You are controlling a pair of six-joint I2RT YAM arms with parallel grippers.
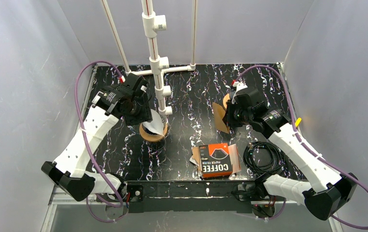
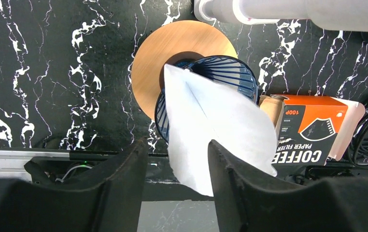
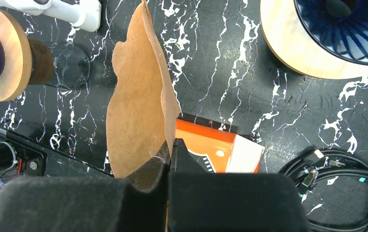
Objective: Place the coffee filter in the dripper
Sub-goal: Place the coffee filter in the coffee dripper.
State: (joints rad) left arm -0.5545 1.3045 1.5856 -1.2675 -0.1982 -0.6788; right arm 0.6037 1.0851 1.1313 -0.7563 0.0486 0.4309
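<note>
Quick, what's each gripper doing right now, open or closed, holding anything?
left gripper: open, straddling the white filter.
right gripper: closed on the brown filter.

Orange-black box, near front edge of tabletop: large white "COFFEE", smaller "PAPER FILTER" beneath. Left wrist view, same box: "100P" on orange face, "COFFEE PAPER FILTER" seen upside down.
</note>
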